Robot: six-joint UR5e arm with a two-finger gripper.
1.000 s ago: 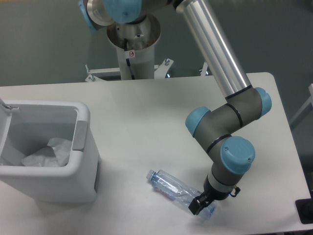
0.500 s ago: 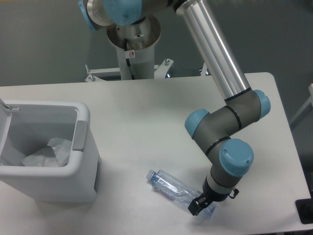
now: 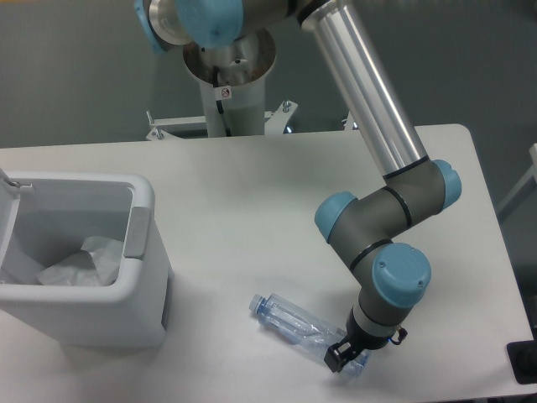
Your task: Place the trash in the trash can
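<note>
White table [image 3: 252, 185]; trash can [image 3: 143, 277] at left edge, lid open, crumpled white sheet [image 3: 80, 262] inside. Crushed clear bottle [image 3: 294, 323] lies on the tabletop near the front, cap toward the can. Gripper [image 3: 342, 359] sits at the bottle's base end, fingers apparently closed on it.

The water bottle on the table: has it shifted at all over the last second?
Yes, slightly. The water bottle has slid toward the table's near edge and a little toward the trash can, with the gripper at its base end.
</note>
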